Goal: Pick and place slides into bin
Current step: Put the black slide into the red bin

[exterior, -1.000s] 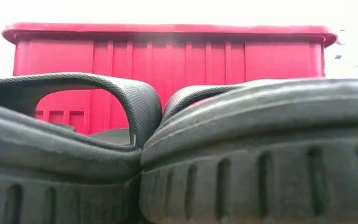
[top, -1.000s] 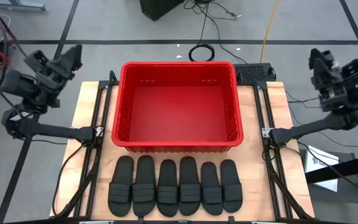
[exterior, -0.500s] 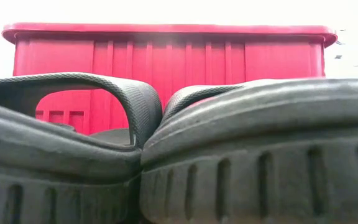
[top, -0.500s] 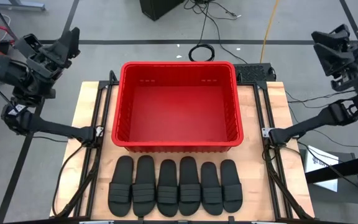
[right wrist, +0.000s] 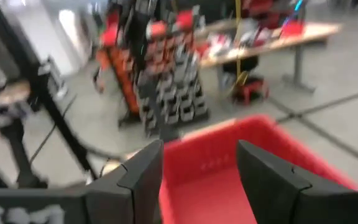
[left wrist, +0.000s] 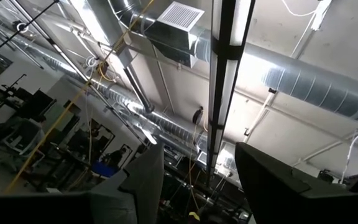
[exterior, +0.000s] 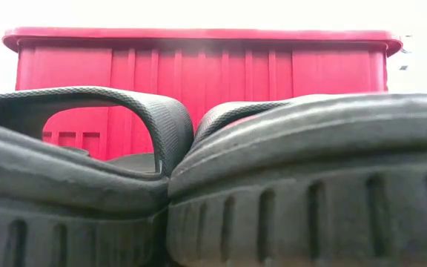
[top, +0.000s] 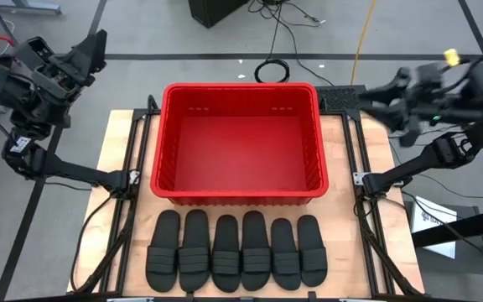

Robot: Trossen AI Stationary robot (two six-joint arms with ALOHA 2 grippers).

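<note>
Two dark, near-black jointed arms are shown in the high view, each built of slender link tubes and blocky joint housings. The left gripper (top: 90, 52) and right gripper (top: 374, 94) each carry two black, wedge-shaped fingers (left wrist: 143, 180) with flat inner faces. Small green lights and a yellow tag are visible on the right arm's wrist.

Bin (top: 240, 92) centred on table (top: 116, 138); six slides (top: 235, 250) side by side in a row before it, all outside.
</note>
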